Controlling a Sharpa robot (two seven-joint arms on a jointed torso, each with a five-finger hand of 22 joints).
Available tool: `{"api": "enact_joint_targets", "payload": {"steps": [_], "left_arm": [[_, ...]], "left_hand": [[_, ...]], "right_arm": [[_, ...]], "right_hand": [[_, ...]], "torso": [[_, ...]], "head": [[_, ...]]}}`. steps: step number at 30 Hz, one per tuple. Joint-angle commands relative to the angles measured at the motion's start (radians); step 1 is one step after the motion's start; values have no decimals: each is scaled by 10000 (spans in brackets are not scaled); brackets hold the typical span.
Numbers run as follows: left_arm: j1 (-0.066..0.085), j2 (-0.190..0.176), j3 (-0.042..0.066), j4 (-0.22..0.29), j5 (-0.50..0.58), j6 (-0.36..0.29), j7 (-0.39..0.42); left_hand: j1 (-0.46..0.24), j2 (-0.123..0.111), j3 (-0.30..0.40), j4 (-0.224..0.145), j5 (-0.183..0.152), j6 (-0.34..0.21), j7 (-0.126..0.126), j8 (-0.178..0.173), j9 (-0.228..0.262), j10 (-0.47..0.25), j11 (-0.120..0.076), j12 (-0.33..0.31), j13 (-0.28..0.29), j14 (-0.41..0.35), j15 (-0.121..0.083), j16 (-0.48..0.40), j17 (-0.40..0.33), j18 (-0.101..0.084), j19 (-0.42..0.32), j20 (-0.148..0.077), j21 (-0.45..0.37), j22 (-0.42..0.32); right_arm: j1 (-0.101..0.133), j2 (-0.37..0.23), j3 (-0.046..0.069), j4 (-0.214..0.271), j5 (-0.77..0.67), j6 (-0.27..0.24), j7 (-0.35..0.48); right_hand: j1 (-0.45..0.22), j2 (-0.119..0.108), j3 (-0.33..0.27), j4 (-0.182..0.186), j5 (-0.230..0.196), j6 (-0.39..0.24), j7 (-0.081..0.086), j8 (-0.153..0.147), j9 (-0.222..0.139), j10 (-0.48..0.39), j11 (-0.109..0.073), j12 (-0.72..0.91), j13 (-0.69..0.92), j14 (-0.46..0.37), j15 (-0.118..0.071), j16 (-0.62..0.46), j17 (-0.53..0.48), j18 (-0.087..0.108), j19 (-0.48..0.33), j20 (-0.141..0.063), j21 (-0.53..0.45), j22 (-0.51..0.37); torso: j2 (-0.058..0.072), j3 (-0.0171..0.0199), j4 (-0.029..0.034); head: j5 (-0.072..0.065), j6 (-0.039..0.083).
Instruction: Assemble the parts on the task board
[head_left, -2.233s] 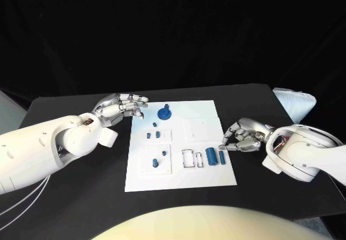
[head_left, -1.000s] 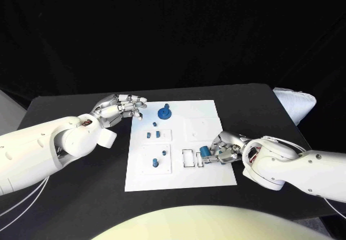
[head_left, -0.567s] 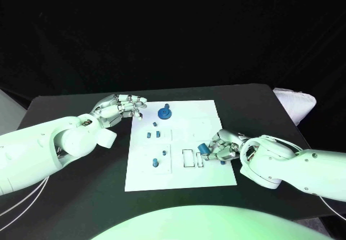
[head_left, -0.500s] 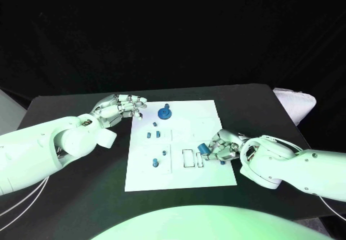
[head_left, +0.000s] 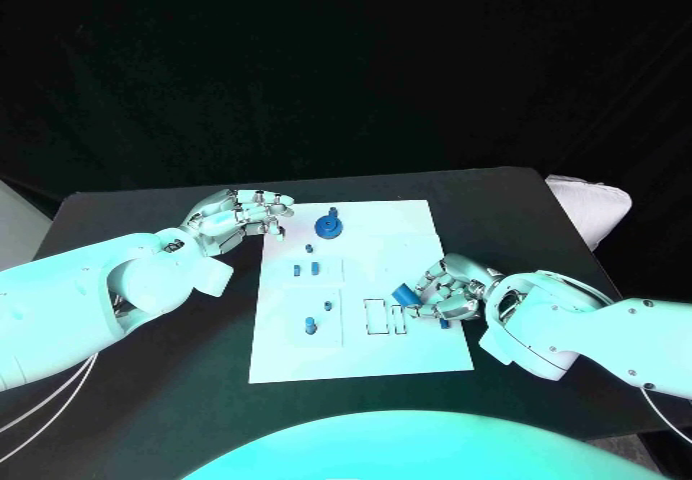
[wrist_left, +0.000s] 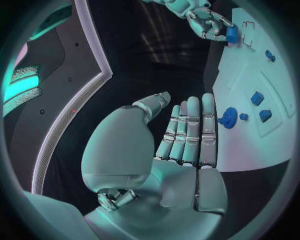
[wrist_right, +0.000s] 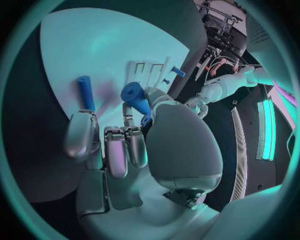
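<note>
The white task board lies mid-table. My right hand hovers over the board's right side and pinches a thick blue cylinder between thumb and fingers, just above the empty outlined slots. A thin blue rod lies on the board beside that hand. My left hand hovers at the board's far left corner with its fingers out straight and nothing in it. Near it stands a round blue part with a knob. Small blue pieces and another sit in the left plates.
A pale ribbed object sits at the table's right edge. Bare black table surrounds the board on all sides.
My right hand has come from the board's right edge onto the board, taken up the thick blue cylinder and carried it left toward the outlined slots. The left hand has stayed put.
</note>
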Motion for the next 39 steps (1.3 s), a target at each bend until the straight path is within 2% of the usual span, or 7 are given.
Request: {"api": "enact_joint_targets", "payload": {"steps": [1, 6, 11, 16, 20, 26, 39], "left_arm": [[-4, 29, 6, 16, 71, 196, 29], [-4, 30, 6, 22, 71, 197, 27], [-4, 26, 6, 30, 71, 191, 23], [-3, 18, 6, 47, 71, 193, 17], [-3, 7, 6, 51, 71, 182, 14], [-3, -1, 6, 58, 72, 197, 2], [-3, -30, 6, 71, 73, 208, -25]], "left_hand": [[-19, 71, -27, 16, 54, -50, -3, 42, -12, -25, 78, -49, -17, 24, 16, -59, -4, 130, 71, -6, -33, -17], [-19, 71, -27, 16, 54, -50, -3, 42, -12, -25, 78, -49, -17, 24, 16, -59, -4, 130, 71, -6, -33, -17], [-19, 71, -27, 16, 54, -50, -3, 42, -12, -25, 78, -49, -17, 24, 16, -59, -4, 130, 71, -6, -33, -17], [-19, 71, -27, 16, 54, -50, -3, 42, -12, -25, 78, -49, -17, 24, 16, -59, -4, 130, 71, -6, -33, -17], [-19, 71, -27, 16, 54, -50, -3, 42, -12, -25, 78, -49, -17, 24, 16, -59, -4, 130, 71, -6, -33, -17], [-19, 71, -27, 16, 54, -50, -3, 42, -12, -25, 78, -49, -17, 24, 16, -59, -4, 130, 71, -6, -33, -17], [-18, 82, -30, 32, 59, -50, -4, 57, -17, -32, 78, -56, -21, 18, 18, -66, 1, 131, 81, -3, -66, -41]], "right_arm": [[114, -34, 7, 193, 730, -176, 438], [183, 4, 9, 285, 905, -98, 481], [202, 241, 8, 190, 1030, 314, 344], [132, 571, 2, 10, 1039, 839, 11], [65, 778, 0, -98, 952, 996, -238], [21, 996, -1, -162, 857, 997, -410], [7, 1153, 0, -321, 514, 789, -625]], "right_hand": [[274, 178, 175, -20, 123, 245, -135, 102, 14, 571, -66, 50, 2030, 904, -55, 40, 1983, -149, 5, -46, 71, 35], [268, 160, 203, -21, 132, 249, -134, 105, 12, 576, -67, 55, 2036, 904, -56, 41, 1986, -151, 7, -47, 79, 44], [121, 79, 334, 28, 33, 271, -127, 118, 3, 582, -61, 56, 2044, 907, -53, 45, 2000, -155, 9, -48, 85, 67], [-326, -35, 475, 70, -294, 294, -114, 140, -16, 564, -46, 20, 2022, 902, -38, 37, 1981, -150, -6, -35, 46, 71], [-715, -61, 512, 79, -414, 385, -142, 194, -16, 637, -64, 96, 2110, 904, -48, 40, 1993, -156, 11, -37, 79, 124], [-1201, -80, 450, 85, -574, 485, -182, 254, -20, 735, -96, 205, 2231, 913, -76, 52, 2032, -172, 50, -57, 153, 213], [-1499, -32, 426, 92, -729, 539, -206, 292, -26, 789, -118, 268, 2301, 924, -95, 68, 2080, -191, 90, -76, 236, 304]], "torso": [[10, -9, 6], [16, -10, 29], [22, -12, 19], [25, -11, 35], [26, -7, 30], [23, -2, 24], [33, -2, 23]], "head": [[-16, 2], [-6, 2], [11, 2], [2, 2], [23, 2], [32, 2], [54, 2]]}}
